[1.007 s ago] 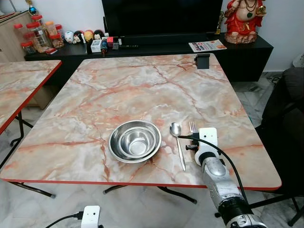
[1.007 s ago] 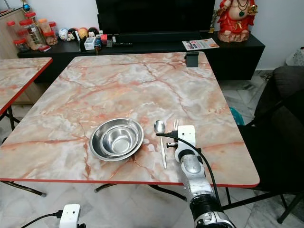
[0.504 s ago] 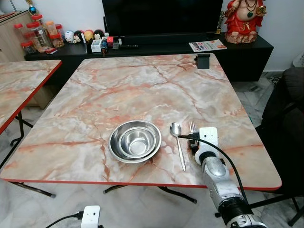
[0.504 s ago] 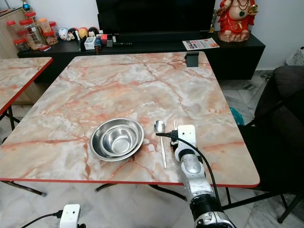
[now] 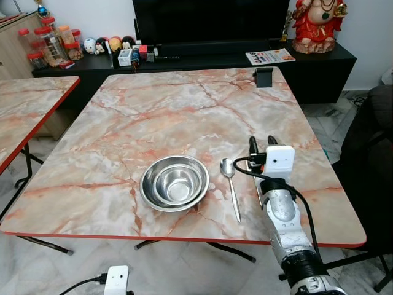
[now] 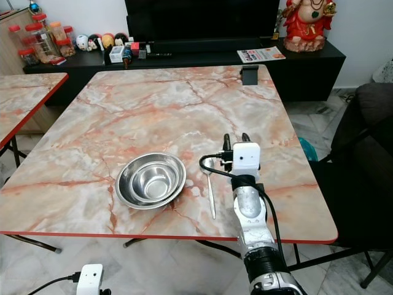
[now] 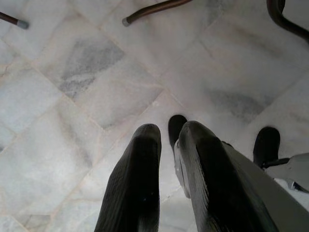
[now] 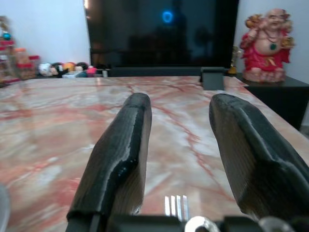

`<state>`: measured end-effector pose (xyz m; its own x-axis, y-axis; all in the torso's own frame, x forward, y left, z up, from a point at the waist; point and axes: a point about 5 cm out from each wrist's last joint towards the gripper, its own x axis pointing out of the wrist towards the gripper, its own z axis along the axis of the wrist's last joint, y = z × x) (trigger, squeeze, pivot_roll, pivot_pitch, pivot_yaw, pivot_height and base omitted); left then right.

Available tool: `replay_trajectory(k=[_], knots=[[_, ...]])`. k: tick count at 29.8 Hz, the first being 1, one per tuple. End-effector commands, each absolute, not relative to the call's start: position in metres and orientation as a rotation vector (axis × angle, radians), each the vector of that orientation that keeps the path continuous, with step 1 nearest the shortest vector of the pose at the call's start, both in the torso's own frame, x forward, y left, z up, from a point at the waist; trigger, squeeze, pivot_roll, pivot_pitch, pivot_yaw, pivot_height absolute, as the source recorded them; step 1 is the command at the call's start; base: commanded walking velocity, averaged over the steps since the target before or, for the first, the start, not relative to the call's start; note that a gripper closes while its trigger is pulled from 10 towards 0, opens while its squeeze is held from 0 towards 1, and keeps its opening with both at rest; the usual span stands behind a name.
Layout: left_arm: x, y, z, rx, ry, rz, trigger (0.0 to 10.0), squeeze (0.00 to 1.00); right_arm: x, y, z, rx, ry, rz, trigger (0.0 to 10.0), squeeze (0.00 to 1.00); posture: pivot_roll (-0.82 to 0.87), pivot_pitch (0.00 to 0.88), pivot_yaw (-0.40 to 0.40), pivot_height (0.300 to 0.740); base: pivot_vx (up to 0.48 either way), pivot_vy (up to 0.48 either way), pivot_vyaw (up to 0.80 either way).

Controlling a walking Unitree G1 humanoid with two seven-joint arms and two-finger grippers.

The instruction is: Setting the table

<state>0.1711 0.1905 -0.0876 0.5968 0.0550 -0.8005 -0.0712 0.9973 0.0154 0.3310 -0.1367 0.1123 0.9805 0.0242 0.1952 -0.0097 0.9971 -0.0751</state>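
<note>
At the near edge of the frame I am seeing my left gripper (image 7: 166, 140) hanging idle beside me, its two black fingers lying nearly together over the pale tiled floor (image 7: 72, 96). Just beyond it, I am holding my right gripper (image 5: 262, 142) over the near right part of the marble table (image 5: 172, 117), its fingers spread apart and gripping nothing. Through that wrist camera I am looking between the two fingers (image 8: 120, 154) at the fork (image 8: 176, 205), whose tines are showing low between them on the tabletop. From the head camera the fork's handle (image 5: 258, 195) is peeking out alongside my arm, lying on the table just right of the spoon. The spoon (image 5: 231, 187) is lying flat with its bowl pointing away from me, just beside the steel bowl (image 5: 174, 182) on its right and not touching it. That bowl is sitting upright near the table's front edge, and a smaller bowl is nested inside it. Further out, a small black object (image 5: 263, 77) is standing at the table's far right edge. Beyond it a dark cabinet (image 5: 331, 67) is carrying a red figurine (image 5: 316, 24), a magazine (image 5: 270, 57), jars (image 5: 46, 43) and small trinkets, with a large black screen (image 5: 209, 21) behind. A second marble table (image 5: 24, 110) is standing off to my left.
</note>
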Motion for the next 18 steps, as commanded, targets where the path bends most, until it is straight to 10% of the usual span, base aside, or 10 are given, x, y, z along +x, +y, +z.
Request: replay_trajectory(k=[1, 18], knots=[[0.170, 0.196, -0.087, -0.031, 0.922, 0.097, 10.0, 0.00, 0.330, -0.129, 0.114, -0.057, -0.211, 0.044, 10.0, 0.00, -0.07, 0.000, 0.068, 0.740, 0.000, 0.480, 0.00], [0.170, 0.199, -0.087, -0.030, 0.917, 0.114, 10.0, 0.00, 0.332, -0.121, 0.124, -0.043, -0.264, 0.071, 10.0, 0.00, -0.07, 0.000, 0.067, 0.740, 0.000, 0.480, 0.00]])
